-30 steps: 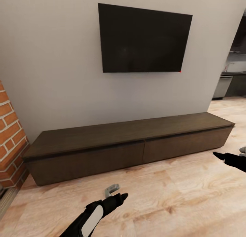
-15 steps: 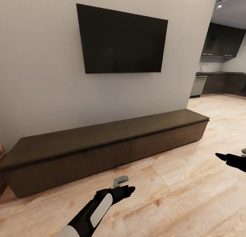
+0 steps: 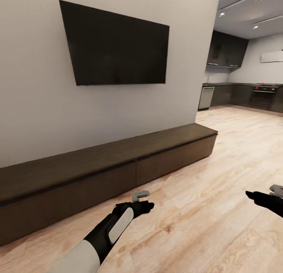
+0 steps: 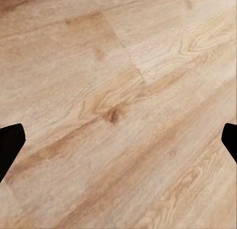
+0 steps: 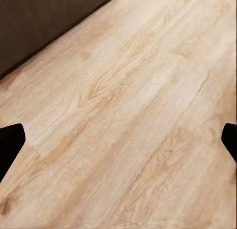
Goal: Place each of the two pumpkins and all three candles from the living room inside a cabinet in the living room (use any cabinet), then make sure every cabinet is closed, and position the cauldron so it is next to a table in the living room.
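Cabinet (image 3: 98, 167): long, low, dark brown, set against the grey wall; flat fronts all flush and shut; top bare.
Landmark: cabinet, used for every place below.
Television (image 3: 116, 49): dark screen fixed to the wall above the cabinet.
Floor (image 3: 204, 210): pale wood planks running out in front of the cabinet and past its far end toward the kitchen.
Kitchen (image 3: 243, 92): dark units and an oven, well beyond the cabinet's far end.
Left gripper (image 3: 142, 201): hung low over the floor, near the cabinet's front, about level with the seam between the two fronts; apart from the wood, not touching.
Left gripper state: spread wide, nothing between the fingers; black fingertips (image 4: 10, 142) at both edges of the left wrist view, bare floor between.
Right gripper (image 3: 264, 195): over the floor, well apart from the cabinet, out in front of it.
Right gripper state: spread wide and empty; black fingertips (image 5: 11, 140) at both edges of the right wrist view, floor between, the cabinet's dark front (image 5: 44, 21) in one corner.
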